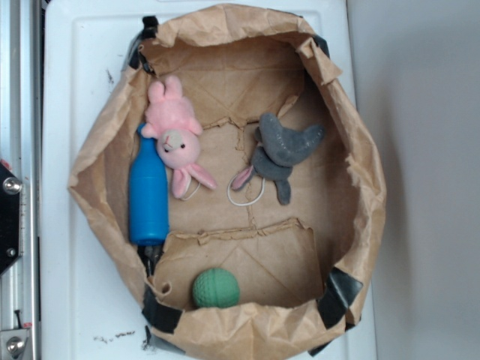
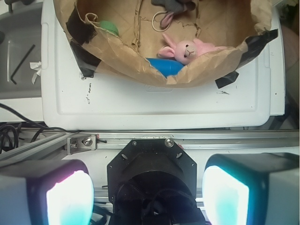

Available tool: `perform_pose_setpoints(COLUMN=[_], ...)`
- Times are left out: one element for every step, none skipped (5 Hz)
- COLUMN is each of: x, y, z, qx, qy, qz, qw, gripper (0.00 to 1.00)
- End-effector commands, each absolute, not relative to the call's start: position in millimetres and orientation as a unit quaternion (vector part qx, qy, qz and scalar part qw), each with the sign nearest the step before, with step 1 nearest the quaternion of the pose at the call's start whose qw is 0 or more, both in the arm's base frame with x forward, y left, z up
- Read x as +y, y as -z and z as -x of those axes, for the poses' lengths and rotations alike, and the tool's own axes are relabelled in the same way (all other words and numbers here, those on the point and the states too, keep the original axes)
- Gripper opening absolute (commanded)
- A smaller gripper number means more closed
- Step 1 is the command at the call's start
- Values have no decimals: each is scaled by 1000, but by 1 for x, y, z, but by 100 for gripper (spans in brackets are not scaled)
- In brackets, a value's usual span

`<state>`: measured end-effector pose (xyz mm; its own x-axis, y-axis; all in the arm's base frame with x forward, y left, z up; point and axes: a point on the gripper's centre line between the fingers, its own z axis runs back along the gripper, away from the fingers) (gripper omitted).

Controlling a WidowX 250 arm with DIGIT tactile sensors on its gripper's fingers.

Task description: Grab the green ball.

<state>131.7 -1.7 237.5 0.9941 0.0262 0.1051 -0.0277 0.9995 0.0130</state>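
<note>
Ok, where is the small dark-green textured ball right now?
In the exterior view the small dark-green textured ball lies inside the crumpled brown paper bag near its bottom rim, below the tall blue plastic bottle.

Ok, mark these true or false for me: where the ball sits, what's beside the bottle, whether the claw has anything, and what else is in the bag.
1. The small dark-green textured ball lies inside the brown paper bag. True.
2. The tall blue plastic bottle lies beside the pink plush rabbit. True.
3. The claw is shut on the ball. False: it is open, outside the bag, holding nothing.
4. The grey plush toy lies on top of the ball. False: they are well apart.
</note>
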Motion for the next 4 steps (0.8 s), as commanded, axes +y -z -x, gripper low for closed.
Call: perform_pose_setpoints(x=[-1, -1, 6, 7], y=[-243, -242, -246, -248], z=[-132, -178, -220, -246], qx=[-62, -74, -75, -116], qy=[-18, 40, 98, 184], qz=[-8, 19, 39, 9], qw=[998, 996, 992, 976], gripper=[100, 100, 100, 100])
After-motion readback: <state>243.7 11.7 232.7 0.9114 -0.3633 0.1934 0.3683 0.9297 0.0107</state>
